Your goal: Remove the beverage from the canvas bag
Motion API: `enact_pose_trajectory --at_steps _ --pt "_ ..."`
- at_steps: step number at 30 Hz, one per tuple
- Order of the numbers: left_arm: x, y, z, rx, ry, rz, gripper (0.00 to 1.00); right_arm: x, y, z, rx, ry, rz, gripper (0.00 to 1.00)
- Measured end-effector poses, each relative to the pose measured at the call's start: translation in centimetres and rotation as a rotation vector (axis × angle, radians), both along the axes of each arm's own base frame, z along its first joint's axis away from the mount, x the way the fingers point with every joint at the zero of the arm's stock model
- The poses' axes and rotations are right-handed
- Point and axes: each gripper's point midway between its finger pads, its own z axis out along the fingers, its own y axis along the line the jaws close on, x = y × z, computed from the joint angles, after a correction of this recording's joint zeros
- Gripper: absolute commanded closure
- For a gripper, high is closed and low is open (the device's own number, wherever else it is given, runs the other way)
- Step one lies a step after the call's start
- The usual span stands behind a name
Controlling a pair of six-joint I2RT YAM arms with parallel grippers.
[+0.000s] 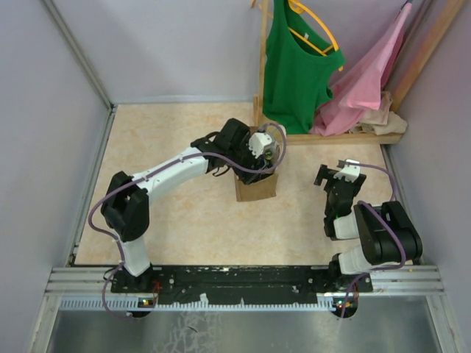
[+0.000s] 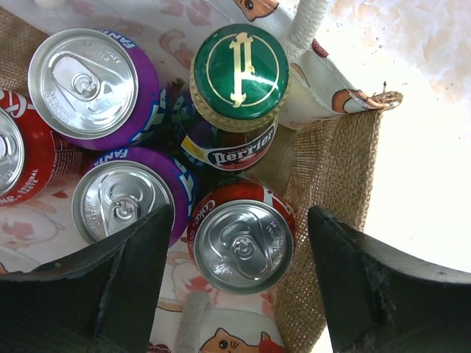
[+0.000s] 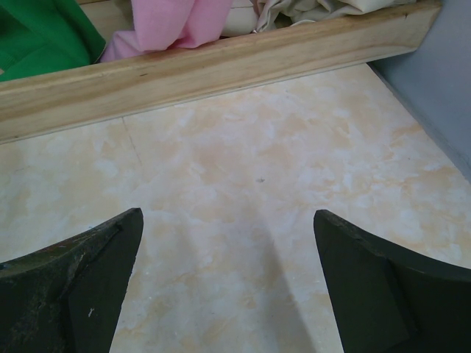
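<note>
- Small tan-brown canvas bag w/ white rope handles (image 1: pixel 255 190) stands upright approx. mid-worktop (image 1: pixel 184 220).
- L claw (image 2: pixel 237 217) hangs over the bag mouth, released. Its fingers straddle a red Coca-Cola can (image 2: pixel 239 246), apparently w/o touching it.
- Also in the bag: green-capped Perrier bottle (image 2: pixel 239 73) at the can's 12 o'clock, purple Fanta can (image 2: pixel 125 207) at 9, second purple Fanta can (image 2: pixel 88 84) at 10.
- R claw (image 3: pixel 227 215) is at the bag's 3 o'clock, well apart, released, above the worktop. A wooden rail (image 3: pixel 221 66) lies at its 12.
</note>
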Motion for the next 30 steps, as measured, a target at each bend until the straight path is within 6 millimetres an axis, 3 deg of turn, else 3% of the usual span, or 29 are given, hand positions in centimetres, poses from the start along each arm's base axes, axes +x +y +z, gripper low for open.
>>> enact_pose_trajectory --at_steps 16,30 --pt "-0.8 1.1 0.5 0.113 0.02 0.101 0.22 0.0 0.0 0.0 0.0 0.0 0.0 0.01" --pt "-1.2 1.1 -0.2 0.143 0.056 0.144 0.24 0.0 0.0 0.0 0.0 0.0 0.0 0.01"
